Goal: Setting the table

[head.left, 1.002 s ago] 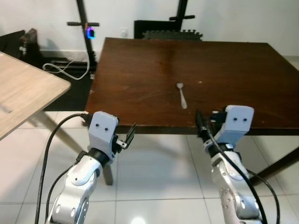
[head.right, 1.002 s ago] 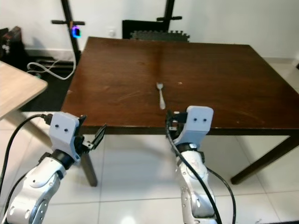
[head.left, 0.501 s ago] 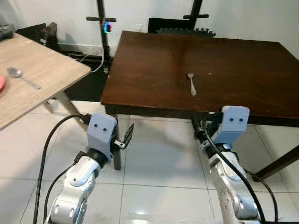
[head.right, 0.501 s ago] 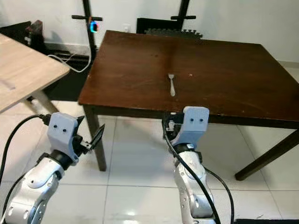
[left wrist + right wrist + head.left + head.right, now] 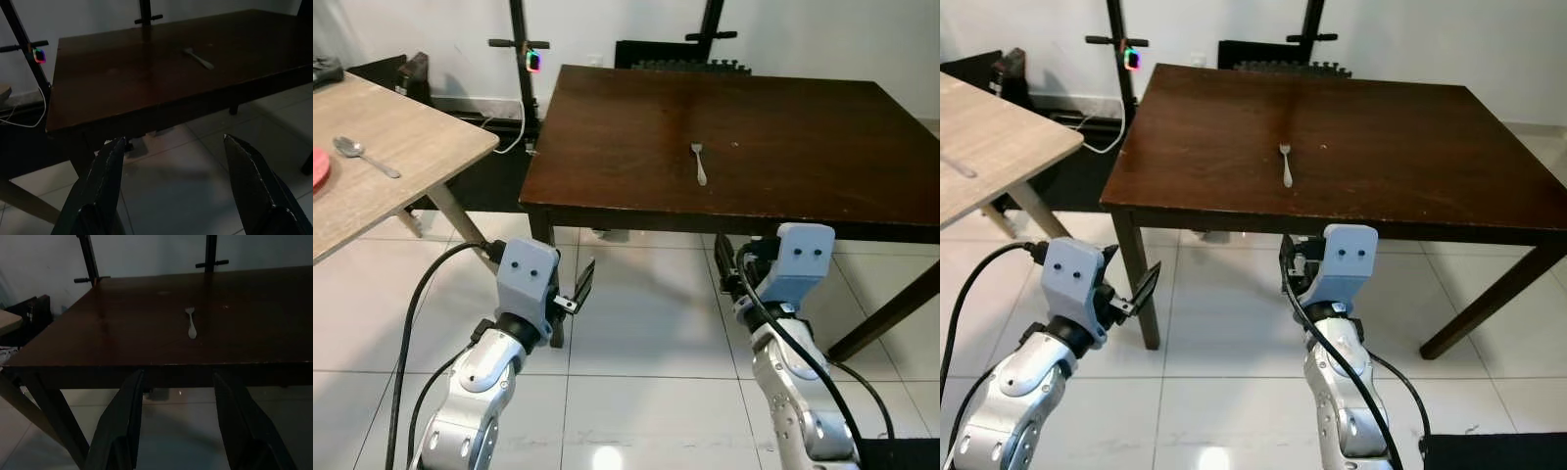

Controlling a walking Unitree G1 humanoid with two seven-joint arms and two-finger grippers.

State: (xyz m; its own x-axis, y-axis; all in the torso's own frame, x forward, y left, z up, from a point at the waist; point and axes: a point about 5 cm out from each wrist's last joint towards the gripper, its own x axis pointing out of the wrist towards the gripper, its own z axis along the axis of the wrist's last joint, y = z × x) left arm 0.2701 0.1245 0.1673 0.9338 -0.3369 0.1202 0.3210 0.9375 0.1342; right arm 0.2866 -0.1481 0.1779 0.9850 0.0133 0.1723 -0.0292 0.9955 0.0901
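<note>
Fork waiting on dark table, both grippers empty

Floor (image 5: 636,333) of pale tiles is spreading across the lower frame. Dark table (image 5: 783,108) is sitting in the upper centre and right, while a light table (image 5: 382,166) is slanting in at the upper left, carrying a spoon (image 5: 364,155) and the edge of a red plate (image 5: 318,168). Left gripper (image 5: 579,287) is hovering low at lower left over the tiles, its fingers (image 5: 105,181) spread with nothing between them. Right gripper (image 5: 724,274) is hanging at lower centre-right just below the dark table's near edge, fingers (image 5: 122,426) also parted and empty. Fork (image 5: 699,163) is lying flat near the middle of the dark table, well apart from both grippers.
</note>
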